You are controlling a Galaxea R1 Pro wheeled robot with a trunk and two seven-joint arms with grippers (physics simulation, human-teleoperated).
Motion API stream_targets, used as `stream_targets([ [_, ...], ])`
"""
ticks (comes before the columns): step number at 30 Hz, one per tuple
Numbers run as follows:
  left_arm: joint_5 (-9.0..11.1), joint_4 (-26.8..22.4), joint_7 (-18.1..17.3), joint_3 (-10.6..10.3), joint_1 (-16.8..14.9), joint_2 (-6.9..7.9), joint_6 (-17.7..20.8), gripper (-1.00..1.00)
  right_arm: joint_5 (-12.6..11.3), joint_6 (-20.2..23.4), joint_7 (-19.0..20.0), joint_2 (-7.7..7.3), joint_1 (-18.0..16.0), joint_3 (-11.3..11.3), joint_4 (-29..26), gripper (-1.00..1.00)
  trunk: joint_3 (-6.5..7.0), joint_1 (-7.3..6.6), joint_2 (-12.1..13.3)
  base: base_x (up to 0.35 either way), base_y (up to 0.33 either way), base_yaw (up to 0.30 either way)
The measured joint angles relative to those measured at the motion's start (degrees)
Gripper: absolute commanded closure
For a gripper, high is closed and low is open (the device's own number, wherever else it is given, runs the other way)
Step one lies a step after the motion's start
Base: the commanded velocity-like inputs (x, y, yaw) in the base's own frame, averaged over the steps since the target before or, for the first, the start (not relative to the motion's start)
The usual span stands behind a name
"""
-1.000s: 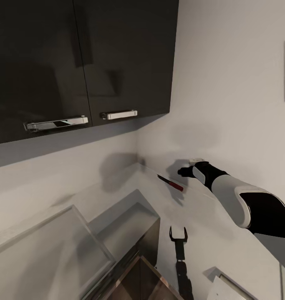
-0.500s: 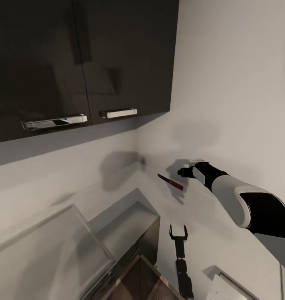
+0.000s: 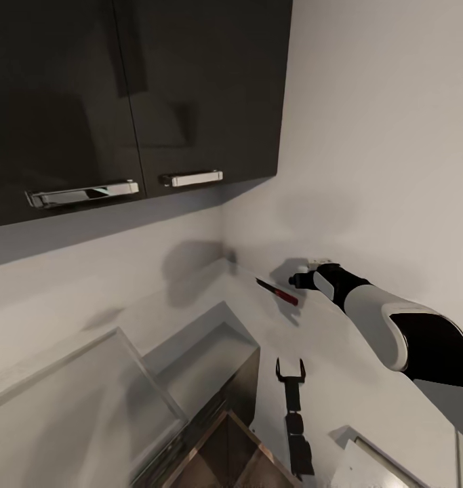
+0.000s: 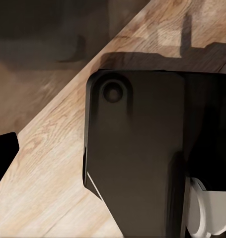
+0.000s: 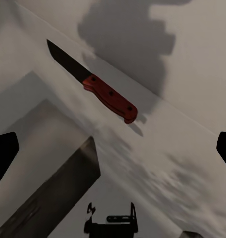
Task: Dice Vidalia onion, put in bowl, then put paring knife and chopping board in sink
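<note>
The paring knife (image 3: 277,291) lies flat on the grey countertop (image 3: 339,379) near the wall corner, dark blade pointing into the corner. My right gripper (image 3: 300,278) hovers just beyond the reddish handle's end, not touching it. In the right wrist view the knife (image 5: 95,89) lies ahead, and the gripper is open, with a black fingertip (image 5: 3,153) at each side edge. A grey rectangular basin (image 3: 241,393), apparently the sink, lies left of the knife. The left wrist view looks down at a wooden floor (image 4: 48,144), with one fingertip (image 4: 3,148) at the frame edge.
Dark wall cabinets (image 3: 190,88) with chrome handles hang over the counter. A black jointed forked piece (image 3: 290,379) stands at the counter's near part. A white flat-edged object (image 3: 367,468) is cut off at the lower right. A dark robot part (image 4: 137,153) fills much of the left wrist view.
The whole picture has shifted a little as the camera moved. My right gripper stays by the knife's handle end, and the knife lies where it was.
</note>
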Motion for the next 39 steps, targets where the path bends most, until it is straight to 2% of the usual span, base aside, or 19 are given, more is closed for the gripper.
stream_targets([
  [11, 0.0, 0.2, 0.0, 0.0, 0.0, 0.0, 0.0, -1.0, 0.0, -0.1, 0.0, -0.42, 0.0, 0.0, 0.0, -1.0, -1.01, 0.0, 0.0, 0.0, 0.0, 0.0],
  [18, 0.0, 0.2, 0.0, 0.0, 0.0, 0.0, 0.0, -1.0, 0.0, -2.7, 0.0, -0.45, 0.0, 0.0, 0.0, -1.0, -1.65, 0.0, 0.0, 0.0, 0.0, 0.0],
  [31, 0.0, 0.4, 0.0, 0.0, 0.0, 0.0, 0.0, -1.0, 0.0, -3.2, 0.0, -0.53, 0.0, 0.0, 0.0, -1.0, -2.85, 0.0, 0.0, 0.0, 0.0, 0.0],
  [39, -0.1, 0.5, 0.0, 0.0, 0.0, 0.0, 0.0, -1.0, 0.2, -6.9, 0.0, -0.92, 0.0, 0.0, -0.4, -1.0, -3.54, 0.0, 0.0, 0.0, 0.0, 0.0],
])
